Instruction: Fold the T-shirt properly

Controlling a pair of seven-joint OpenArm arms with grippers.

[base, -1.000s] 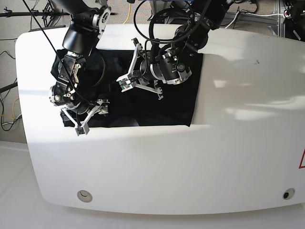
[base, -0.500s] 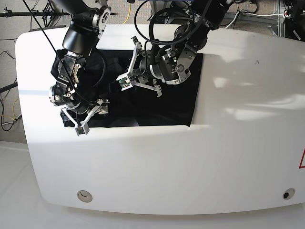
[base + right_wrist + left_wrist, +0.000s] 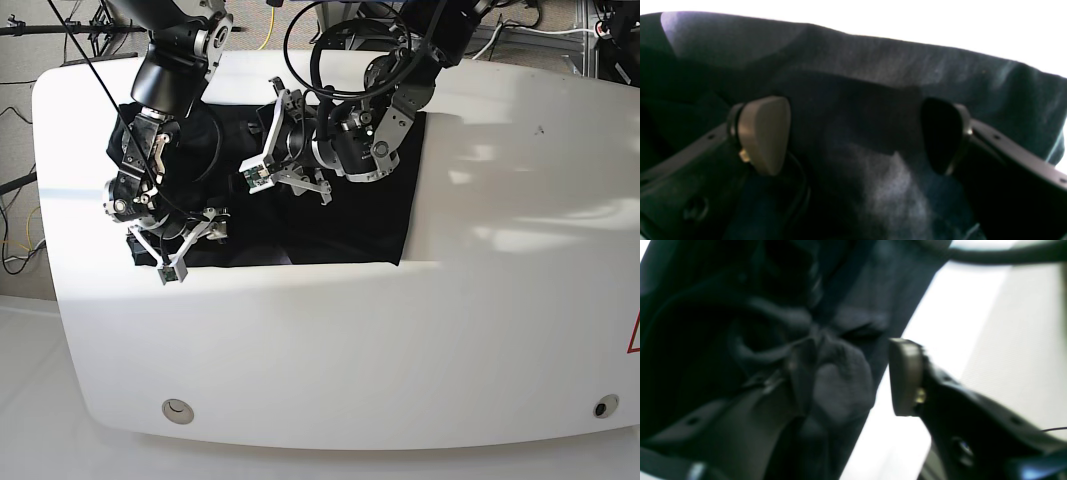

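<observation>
Across the far left part of the white table [image 3: 420, 340], the T-shirt [image 3: 360, 225] lies as a dark, roughly squared slab with a straight near edge, and both arms work over its left half. That spread suggests a fold in progress, with the cloth kept flat on the right so that only the bunched left side needs handling. At the lower left corner the right gripper [image 3: 857, 133] sits low with its jaws parted and nothing between them, wrinkled fabric lying just beyond the pads [image 3: 763, 133]; it looks placed to take or pin that corner. Higher up, near the middle of the cloth, the left gripper [image 3: 285, 140] hangs tilted over it. Its wrist view shows one pad [image 3: 905, 376] standing clear of a gathered knot of fabric [image 3: 836, 386], so these jaws too are released, opening just now to let go of that fold.
</observation>
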